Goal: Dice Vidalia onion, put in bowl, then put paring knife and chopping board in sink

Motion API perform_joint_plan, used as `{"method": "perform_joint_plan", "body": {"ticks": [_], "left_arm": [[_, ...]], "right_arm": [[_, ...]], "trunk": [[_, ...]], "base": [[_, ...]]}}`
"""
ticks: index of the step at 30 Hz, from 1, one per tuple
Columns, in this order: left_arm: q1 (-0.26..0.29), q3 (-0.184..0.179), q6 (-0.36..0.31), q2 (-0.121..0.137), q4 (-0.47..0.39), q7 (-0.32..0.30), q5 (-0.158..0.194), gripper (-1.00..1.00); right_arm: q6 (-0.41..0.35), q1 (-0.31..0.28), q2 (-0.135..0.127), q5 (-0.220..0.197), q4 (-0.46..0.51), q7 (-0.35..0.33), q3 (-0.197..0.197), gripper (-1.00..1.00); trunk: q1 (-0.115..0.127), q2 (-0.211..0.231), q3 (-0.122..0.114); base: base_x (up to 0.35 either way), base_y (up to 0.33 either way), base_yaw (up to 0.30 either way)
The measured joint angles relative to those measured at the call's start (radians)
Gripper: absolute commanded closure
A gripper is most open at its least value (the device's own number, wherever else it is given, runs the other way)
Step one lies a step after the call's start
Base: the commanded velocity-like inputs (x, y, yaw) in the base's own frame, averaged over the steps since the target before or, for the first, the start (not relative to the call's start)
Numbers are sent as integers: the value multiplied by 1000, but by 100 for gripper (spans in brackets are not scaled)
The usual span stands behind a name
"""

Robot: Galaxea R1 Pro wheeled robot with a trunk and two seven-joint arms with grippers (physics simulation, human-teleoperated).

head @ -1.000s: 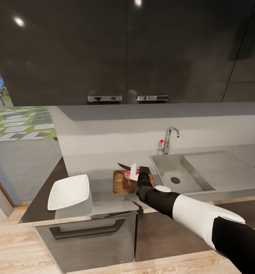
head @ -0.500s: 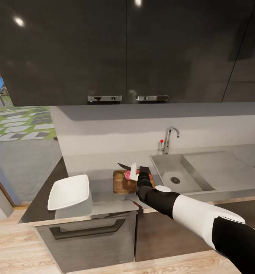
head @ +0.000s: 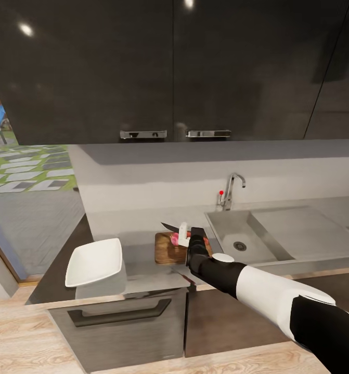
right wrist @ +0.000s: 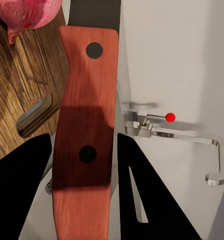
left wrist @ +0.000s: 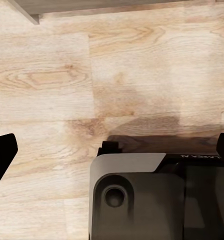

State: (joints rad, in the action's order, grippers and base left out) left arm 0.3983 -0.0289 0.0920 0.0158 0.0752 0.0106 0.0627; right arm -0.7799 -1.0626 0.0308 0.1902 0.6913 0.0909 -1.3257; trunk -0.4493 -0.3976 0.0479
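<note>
R pincer [right wrist: 84, 165] clamped on paring knife [right wrist: 87, 130] handle, over chopping board [head: 169, 248].
Knife's light, stiff; I grip mid-handle. Vidalia onion [right wrist: 27, 12] round, may roll. L pincer [left wrist: 112, 150] spread, empty.

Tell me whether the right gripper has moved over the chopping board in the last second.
No. In the head view the right gripper stays over the chopping board, the same way left of the tap, with the paring knife unchanged.

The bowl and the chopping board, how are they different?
The bowl is white and glossy; the chopping board is brown wood. The bowl has raised sides and is empty; the chopping board is flat, with the onion on it. The bowl sits left of the board, farther from the sink. Both rest on the countertop.
</note>
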Motion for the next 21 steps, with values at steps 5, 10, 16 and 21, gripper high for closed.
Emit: {"method": "perform_joint_plan", "body": {"ticks": [5,10,16,21], "left_arm": [[0,0,0,0,0,0,0,-100],[0,0,0,0,0,0,0,-100],[0,0,0,0,0,0,0,-100],[0,0,0,0,0,0,0,-100]], "right_arm": [[1,0,-1,0,0,0,0,100],[0,0,-1,0,0,-2,0,100],[-1,0,-1,0,-11,-3,0,100],[0,0,2,0,-38,-5,0,100]], "trunk": [[0,0,0],[0,0,0],[0,0,0],[0,0,0]], "base": [[0,0,0],[0,0,0],[0,0,0],[0,0,0]]}}
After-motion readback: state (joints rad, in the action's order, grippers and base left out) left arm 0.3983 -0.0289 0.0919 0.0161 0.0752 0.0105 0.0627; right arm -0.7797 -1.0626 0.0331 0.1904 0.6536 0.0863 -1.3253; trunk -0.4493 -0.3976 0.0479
